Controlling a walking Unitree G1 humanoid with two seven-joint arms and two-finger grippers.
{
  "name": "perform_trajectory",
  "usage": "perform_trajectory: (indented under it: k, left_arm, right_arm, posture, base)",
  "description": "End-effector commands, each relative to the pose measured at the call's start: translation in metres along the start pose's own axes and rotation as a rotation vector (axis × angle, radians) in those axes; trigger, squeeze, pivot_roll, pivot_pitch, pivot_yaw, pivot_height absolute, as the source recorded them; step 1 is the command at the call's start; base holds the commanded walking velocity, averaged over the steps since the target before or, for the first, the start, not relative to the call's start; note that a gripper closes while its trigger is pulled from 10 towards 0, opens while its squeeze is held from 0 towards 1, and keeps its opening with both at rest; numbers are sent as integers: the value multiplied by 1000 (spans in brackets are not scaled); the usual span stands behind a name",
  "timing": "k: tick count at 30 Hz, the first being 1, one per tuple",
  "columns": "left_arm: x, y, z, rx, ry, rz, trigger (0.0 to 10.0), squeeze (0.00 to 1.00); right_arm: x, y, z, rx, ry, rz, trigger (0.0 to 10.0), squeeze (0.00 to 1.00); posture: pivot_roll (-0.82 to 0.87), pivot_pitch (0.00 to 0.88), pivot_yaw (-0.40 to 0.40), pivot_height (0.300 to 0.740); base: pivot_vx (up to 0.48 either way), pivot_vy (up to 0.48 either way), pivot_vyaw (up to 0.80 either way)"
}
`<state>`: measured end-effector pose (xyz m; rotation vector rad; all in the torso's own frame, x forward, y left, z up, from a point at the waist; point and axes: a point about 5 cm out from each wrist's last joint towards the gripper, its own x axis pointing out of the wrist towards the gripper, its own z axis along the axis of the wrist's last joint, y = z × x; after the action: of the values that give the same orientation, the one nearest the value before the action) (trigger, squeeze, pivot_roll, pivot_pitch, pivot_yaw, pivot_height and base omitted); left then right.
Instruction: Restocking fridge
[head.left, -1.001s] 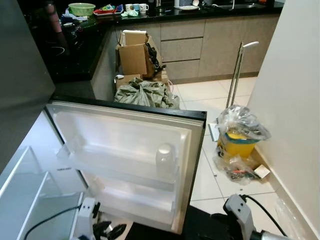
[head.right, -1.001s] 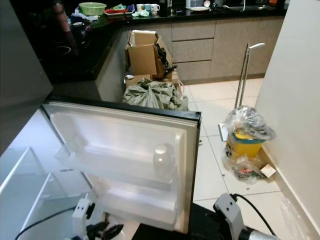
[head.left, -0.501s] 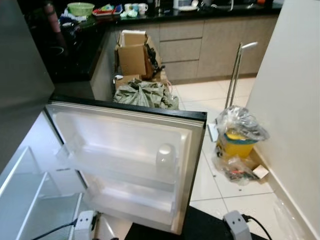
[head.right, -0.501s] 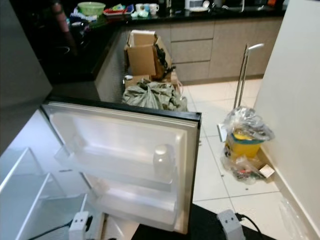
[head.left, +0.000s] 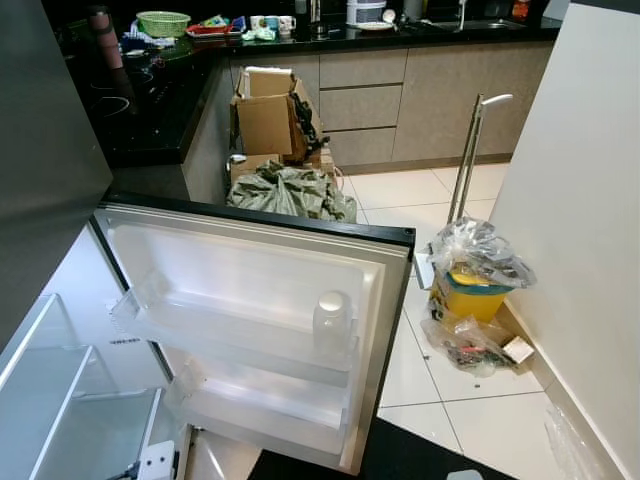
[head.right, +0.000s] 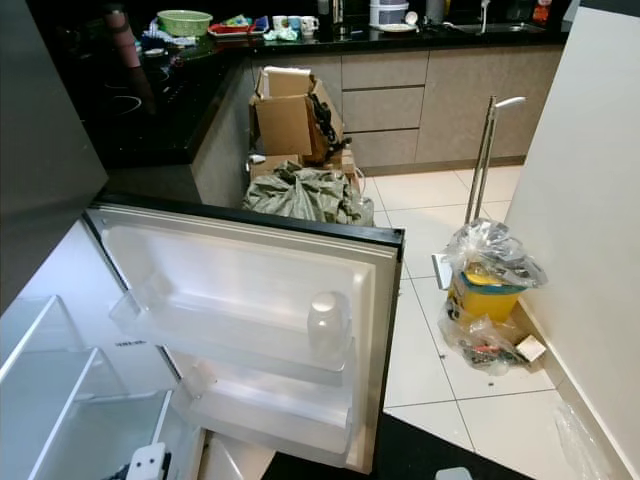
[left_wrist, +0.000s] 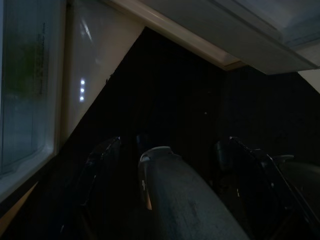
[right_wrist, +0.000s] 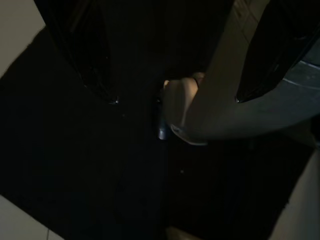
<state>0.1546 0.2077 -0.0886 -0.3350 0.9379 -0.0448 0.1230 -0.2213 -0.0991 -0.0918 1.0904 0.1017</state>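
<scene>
The fridge door (head.left: 250, 300) stands wide open before me, and in its upper door shelf (head.left: 230, 335), toward the door's free edge, sits a translucent plastic bottle (head.left: 332, 322), upright with a white cap. I judge it light, smooth and a bit slippery, thin-walled enough to dent, so I would take it around the middle of its body. Below the door, over a dark mat, my left hand (left_wrist: 175, 190) and my right hand (right_wrist: 170, 75) both hang with fingers apart, holding nothing.
</scene>
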Motion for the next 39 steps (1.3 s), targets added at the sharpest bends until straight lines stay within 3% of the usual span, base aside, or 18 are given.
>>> perform_trajectory:
  k: [1,7,14,23,39]
  left_arm:
    - [1,-3,-5,18,25,3,10000,0]
    - [2,-7,-9,29,49,-5,10000,0]
    - [3,-11,-16,66,85,-18,10000,0]
    - [3,-14,-19,75,100,-29,10000,0]
    - [3,-14,-17,80,98,-30,10000,0]
  right_arm:
    - [1,6,-4,-30,32,10,10000,0]
    - [3,9,3,-66,26,18,10000,0]
    - [3,10,-3,-183,69,42,10000,0]
    - [1,10,-8,-102,75,53,10000,0]
    - [0,8,-10,-122,79,67,10000,0]
  posture:
    - [-101,0,37,740]
    - [-99,0,33,740]
    - [-99,0,32,740]
    - [-112,1,35,740]
    - [-116,7,35,740]
  base:
    - [0,0,0]
    - [0,-44,0]
    - [0,-335,0]
    - [0,-390,189]
    - [0,-418,685]
